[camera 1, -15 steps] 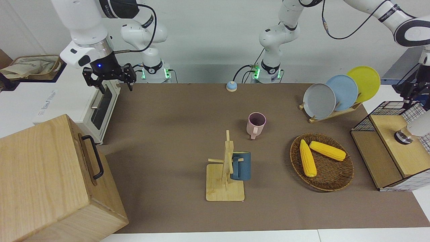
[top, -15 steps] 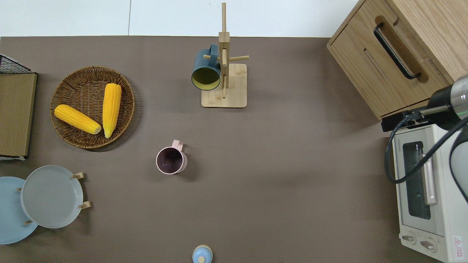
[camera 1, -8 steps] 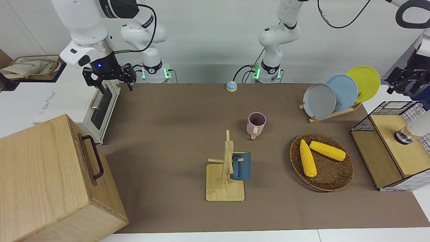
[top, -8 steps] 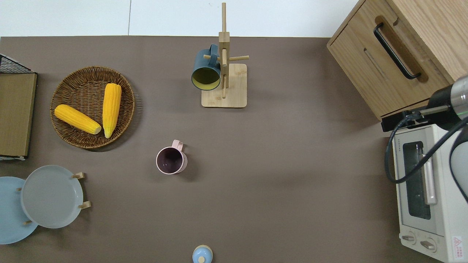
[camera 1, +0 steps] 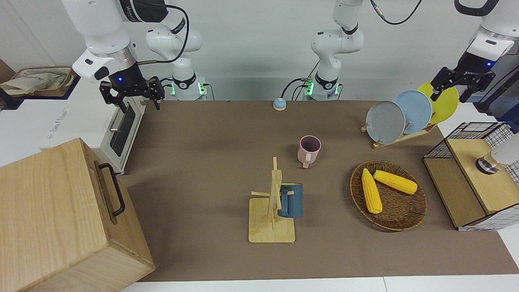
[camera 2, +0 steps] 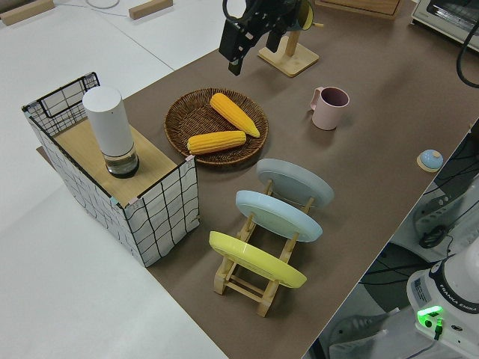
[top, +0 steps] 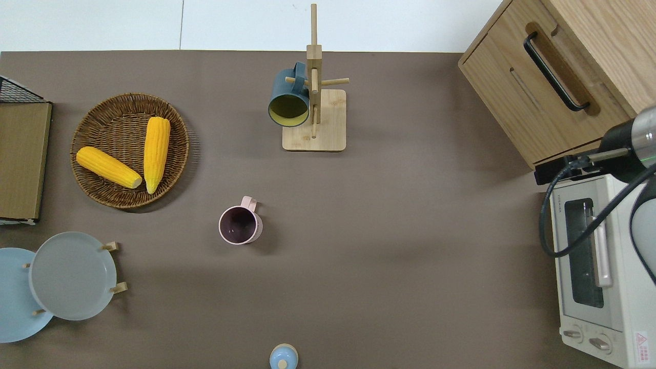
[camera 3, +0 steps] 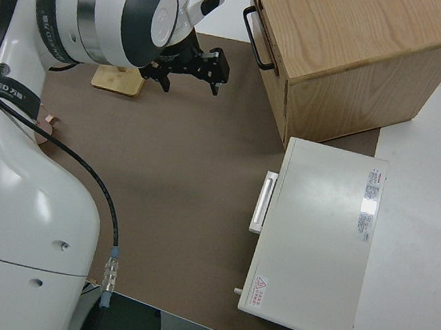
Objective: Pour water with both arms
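My left gripper (camera 1: 449,96) is open and empty, up in the air at the left arm's end of the table; it also shows in the left side view (camera 2: 254,49) and is out of the overhead view. A white cylindrical bottle (camera 2: 110,131) stands on the wooden shelf of a wire grid box (camera 2: 161,202). A pink mug (top: 240,225) stands upright mid-table. A blue mug (top: 288,97) hangs on a wooden mug rack (top: 328,133). My right arm is parked, its gripper (camera 1: 140,107) open.
A wicker basket (top: 92,179) holds two corn cobs. A plate rack (camera 2: 262,288) holds grey, blue and yellow plates. A wooden box (camera 1: 48,211) and a white toaster oven (top: 594,287) are at the right arm's end. A small blue bell (top: 283,357) sits near the robots.
My left gripper has risen from beside the wire grid box and swung toward the plate rack. The right arm and the objects have not moved.
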Available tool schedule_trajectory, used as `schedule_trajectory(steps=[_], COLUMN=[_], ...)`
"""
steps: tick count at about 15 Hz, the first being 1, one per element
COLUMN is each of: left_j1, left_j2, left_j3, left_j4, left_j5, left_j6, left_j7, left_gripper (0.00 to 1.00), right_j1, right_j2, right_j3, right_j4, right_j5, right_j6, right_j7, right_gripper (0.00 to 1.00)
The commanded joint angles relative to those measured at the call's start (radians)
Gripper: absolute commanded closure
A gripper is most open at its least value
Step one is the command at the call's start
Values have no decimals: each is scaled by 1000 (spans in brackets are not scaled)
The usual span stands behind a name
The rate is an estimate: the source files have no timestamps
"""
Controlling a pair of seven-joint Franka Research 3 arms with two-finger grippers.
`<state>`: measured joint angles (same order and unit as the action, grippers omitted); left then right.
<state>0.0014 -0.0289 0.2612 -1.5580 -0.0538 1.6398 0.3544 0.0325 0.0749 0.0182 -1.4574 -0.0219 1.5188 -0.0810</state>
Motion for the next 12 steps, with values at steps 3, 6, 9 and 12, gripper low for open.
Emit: schedule_trajectory(steps=[3, 6, 9, 12], left_j1=[-199, -260, -310, -305], left_j2=[-29, -29, -29, -23], left_j3=[15, 15, 15, 9], left_j4=[-14, -20, -25, -24], left_j5=[86, 86, 89, 89], left_j6=[-49, -83, -98, -110], left_j7=[-104, -107, -107, -95], left_gripper=[2, 2, 2, 2], right_j1=[-13, -13, -13, -13], right_j2=[-15, -17, -15, -15], right_j3=[8, 8, 8, 8], right_j4=[-14, -14, -14, -14], right_j5=[3, 3, 3, 3], right_j6=[0, 0, 0, 0], right_j7=[-22, -22, -22, -22], right_gripper=[9, 9, 9, 9])
